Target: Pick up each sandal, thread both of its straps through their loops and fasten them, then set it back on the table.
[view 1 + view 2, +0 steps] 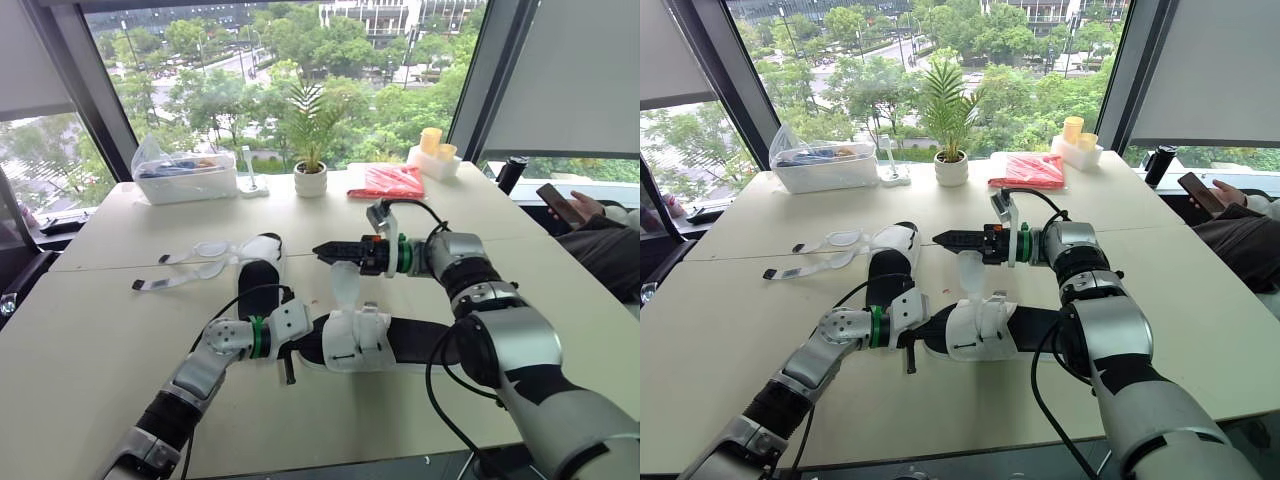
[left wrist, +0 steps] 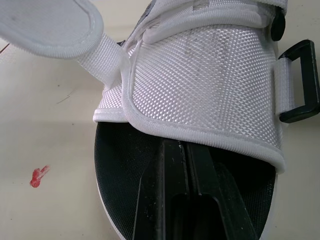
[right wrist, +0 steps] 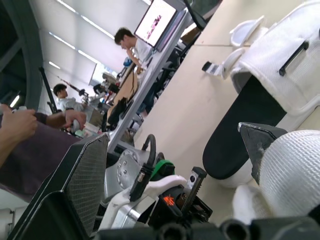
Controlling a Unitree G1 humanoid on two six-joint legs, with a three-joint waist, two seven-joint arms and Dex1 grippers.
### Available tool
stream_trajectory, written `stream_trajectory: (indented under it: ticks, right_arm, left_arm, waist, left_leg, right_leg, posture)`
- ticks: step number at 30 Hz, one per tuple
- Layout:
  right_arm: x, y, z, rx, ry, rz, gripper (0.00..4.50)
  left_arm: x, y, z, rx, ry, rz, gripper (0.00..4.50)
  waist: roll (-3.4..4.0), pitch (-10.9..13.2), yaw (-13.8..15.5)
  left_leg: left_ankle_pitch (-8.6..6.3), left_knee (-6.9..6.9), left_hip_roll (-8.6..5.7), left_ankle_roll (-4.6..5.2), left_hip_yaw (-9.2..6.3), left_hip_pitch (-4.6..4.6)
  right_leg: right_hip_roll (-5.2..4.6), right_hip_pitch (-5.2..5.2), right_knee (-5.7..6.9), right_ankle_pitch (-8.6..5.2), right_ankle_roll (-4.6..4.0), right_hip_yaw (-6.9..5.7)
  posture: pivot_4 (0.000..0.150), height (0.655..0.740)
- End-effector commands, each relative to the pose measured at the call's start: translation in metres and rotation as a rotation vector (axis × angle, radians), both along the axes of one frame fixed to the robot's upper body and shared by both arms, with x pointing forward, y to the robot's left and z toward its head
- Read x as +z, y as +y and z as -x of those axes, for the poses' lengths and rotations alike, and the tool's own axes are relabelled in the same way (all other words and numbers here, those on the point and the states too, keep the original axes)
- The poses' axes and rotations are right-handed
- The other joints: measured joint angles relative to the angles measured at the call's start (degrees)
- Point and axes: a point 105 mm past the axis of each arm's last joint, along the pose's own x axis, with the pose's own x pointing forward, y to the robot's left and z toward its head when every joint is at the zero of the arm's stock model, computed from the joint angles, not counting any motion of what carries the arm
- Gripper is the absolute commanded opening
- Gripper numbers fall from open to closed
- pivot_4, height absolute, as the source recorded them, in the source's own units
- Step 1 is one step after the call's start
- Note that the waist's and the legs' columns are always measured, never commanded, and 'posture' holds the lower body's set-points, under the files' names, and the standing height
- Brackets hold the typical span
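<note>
Apparently closed left fingers rest on sandal; right fingers spread beside strap.

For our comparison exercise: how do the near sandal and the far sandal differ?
The near sandal has one strap standing up; on the far sandal both straps lie flat on the table. The near sandal lies crosswise; the far sandal points away. Both are white with black soles.

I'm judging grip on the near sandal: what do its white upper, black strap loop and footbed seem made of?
White upper: coarse woven synthetic fabric, slight sheen, basket weave visible. Strap loop: probably rigid plastic, smooth black with light glints. Footbed: matte black, fine mesh texture; fabric or foam, unclear.
</note>
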Motion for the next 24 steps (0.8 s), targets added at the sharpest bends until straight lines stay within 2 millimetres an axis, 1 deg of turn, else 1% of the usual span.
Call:
stream_trajectory:
  ticks: [1, 2, 4, 6, 7, 8, 10, 11, 13, 17, 19, 20, 21, 24]
  right_arm:
    - [0.039, -0.003, 0.002, 0.023, -0.112, -0.048, 3.25]
    - [0.041, -0.005, 0.003, 0.022, -0.120, -0.043, 2.62]
    - [0.044, -0.010, 0.005, 0.020, -0.143, -0.024, 1.67]
    - [0.047, -0.014, 0.008, 0.015, -0.157, -0.017, 0.53]
    - [0.047, -0.017, 0.009, 0.009, -0.181, 0.009, 0.08]
    - [0.046, -0.018, 0.010, 0.005, -0.200, 0.029, 0.03]
    - [0.034, -0.023, 0.018, 0.012, -0.302, 0.159, 0.03]
    - [0.030, -0.023, 0.025, 0.023, -0.335, 0.195, 0.03]
    - [0.026, -0.024, 0.036, 0.036, -0.354, 0.210, 0.03]
    - [0.012, -0.027, 0.064, 0.069, -0.503, 0.332, 0.03]
    - [0.004, -0.026, 0.082, 0.073, -0.596, 0.367, 0.03]
    - [-0.001, -0.026, 0.095, 0.085, -0.626, 0.381, 0.03]
    - [-0.006, -0.026, 0.106, 0.095, -0.644, 0.387, 0.03]
    - [-0.014, -0.025, 0.128, 0.116, -0.652, 0.388, 0.03]
  left_arm:
    - [-0.043, 0.002, 0.016, -0.009, 0.135, -0.109, 0.00]
    - [-0.044, 0.002, 0.016, -0.010, 0.137, -0.110, 0.00]
    - [-0.045, 0.002, 0.017, -0.013, 0.140, -0.111, 0.00]
    - [-0.045, 0.001, 0.017, -0.015, 0.140, -0.111, 0.00]
    - [-0.045, 0.001, 0.017, -0.017, 0.141, -0.110, 0.00]
    - [-0.045, 0.001, 0.017, -0.018, 0.141, -0.110, 0.00]
    - [-0.045, 0.000, 0.017, -0.019, 0.141, -0.109, 0.00]
    - [-0.045, 0.000, 0.017, -0.019, 0.141, -0.108, 0.00]
    - [-0.045, -0.001, 0.016, -0.020, 0.141, -0.107, 0.00]
    - [-0.045, -0.002, 0.017, -0.021, 0.143, -0.104, 0.00]
    - [-0.046, -0.002, 0.017, -0.023, 0.145, -0.104, 0.00]
    - [-0.046, -0.002, 0.017, -0.025, 0.147, -0.104, 0.00]
    - [-0.046, -0.002, 0.017, -0.026, 0.149, -0.104, 0.00]
    - [-0.046, -0.002, 0.017, -0.027, 0.152, -0.105, 0.00]
  waist:
    - [0.00, 0.00, 0.03]
    - [0.00, 0.00, 0.02]
    - [0.00, 0.00, 0.08]
    - [0.00, 0.00, 0.10]
    - [0.00, 0.00, 0.14]
    - [0.00, 0.00, 0.19]
    - [0.00, -0.02, 0.44]
    - [-0.01, -0.02, 0.69]
    - [0.00, -0.02, 0.88]
    - [-0.01, -0.02, 1.29]
    - [-0.05, -0.04, 1.36]
    - [-0.07, -0.06, 1.28]
    - [-0.08, -0.06, 1.41]
    - [-0.09, -0.06, 1.30]
  left_leg:
    - [0.00, 0.01, 0.00, 0.00, 0.00, -0.01]
    - [0.00, 0.01, 0.00, 0.00, 0.00, -0.04]
    - [0.00, 0.01, 0.00, 0.00, 0.00, -0.05]
    - [0.00, 0.02, 0.00, 0.00, 0.00, -0.07]
    - [0.00, 0.02, -0.01, 0.00, 0.00, -0.08]
    - [0.00, 0.02, -0.01, 0.00, 0.00, -0.08]
    - [0.00, 0.02, -0.01, 0.00, -0.01, -0.09]
    - [0.00, 0.03, 0.00, 0.00, -0.02, -0.11]
    - [0.00, 0.04, -0.01, 0.01, -0.01, -0.21]
    - [0.01, 0.16, 0.00, 0.01, 0.02, -0.42]
    - [0.01, 0.17, 0.00, 0.01, 0.02, -0.41]
    - [0.01, 0.18, 0.00, 0.01, 0.00, -0.40]
    - [0.01, 0.19, 0.01, 0.01, 0.01, -0.39]
    - [0.01, 0.23, 0.00, 0.02, 0.02, -0.40]
  right_leg:
    - [0.00, -0.01, 0.00, 0.00, 0.00, 0.00]
    - [0.00, -0.04, 0.00, 0.00, 0.00, 0.00]
    - [-0.01, -0.03, 0.00, 0.00, 0.00, 0.00]
    - [-0.01, -0.06, 0.00, 0.00, 0.00, -0.01]
    - [-0.01, -0.06, 0.00, 0.00, 0.00, -0.01]
    - [-0.01, -0.05, -0.01, 0.00, 0.00, -0.01]
    - [-0.02, -0.06, -0.02, 0.00, 0.00, -0.01]
    - [-0.02, -0.07, -0.03, 0.00, 0.00, -0.02]
    - [-0.02, -0.17, -0.03, 0.00, 0.01, -0.02]
    - [-0.02, -0.46, 0.18, 0.00, 0.02, 0.00]
    - [-0.02, -0.45, 0.19, 0.00, 0.02, 0.00]
    - [-0.02, -0.43, 0.18, -0.01, 0.03, -0.02]
    - [-0.02, -0.40, 0.17, -0.01, 0.03, -0.02]
    - [-0.04, -0.37, 0.17, -0.03, 0.05, -0.01]
  posture:
    - [0.150, 0.7400]
    - [0.150, 0.7400]
    - [0.150, 0.7400]
    - [0.150, 0.7400]
    - [0.150, 0.7400]
    - [0.150, 0.7400]
    - [0.150, 0.7400]
    - [0.150, 0.7400]
    - [0.150, 0.7400]
    - [0.150, 0.7400]
    - [0.150, 0.7400]
    - [0.150, 0.7400]
    - [0.150, 0.7400]
    - [0.150, 0.7400]
